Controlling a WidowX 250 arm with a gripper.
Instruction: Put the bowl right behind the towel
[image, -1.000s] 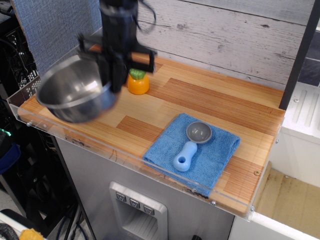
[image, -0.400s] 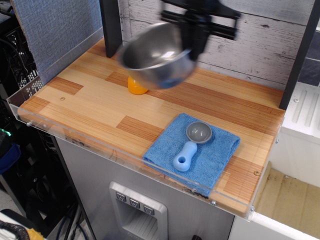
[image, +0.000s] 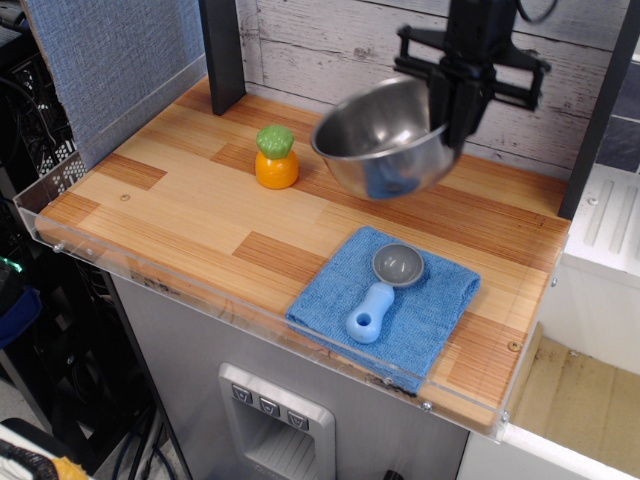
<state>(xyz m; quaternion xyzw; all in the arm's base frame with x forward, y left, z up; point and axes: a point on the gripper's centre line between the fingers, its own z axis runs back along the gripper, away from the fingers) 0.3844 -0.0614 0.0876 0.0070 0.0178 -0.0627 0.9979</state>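
The shiny steel bowl (image: 385, 138) hangs tilted in the air above the back of the wooden counter, behind and above the towel. My gripper (image: 452, 112) is shut on the bowl's right rim and holds it clear of the counter. The folded blue towel (image: 385, 303) lies at the front right of the counter. A small grey-and-blue measuring scoop (image: 385, 284) lies on top of the towel.
An orange toy with a green top (image: 276, 157) stands on the counter (image: 180, 215) left of the bowl. A dark post (image: 222, 52) stands at the back left. A grey plank wall runs behind, and a clear acrylic lip (image: 200, 290) edges the counter's front.
My gripper has carried the bowl from the left edge of the counter across to the right, past the orange toy, to a spot behind the towel. The towel and scoop have not moved.
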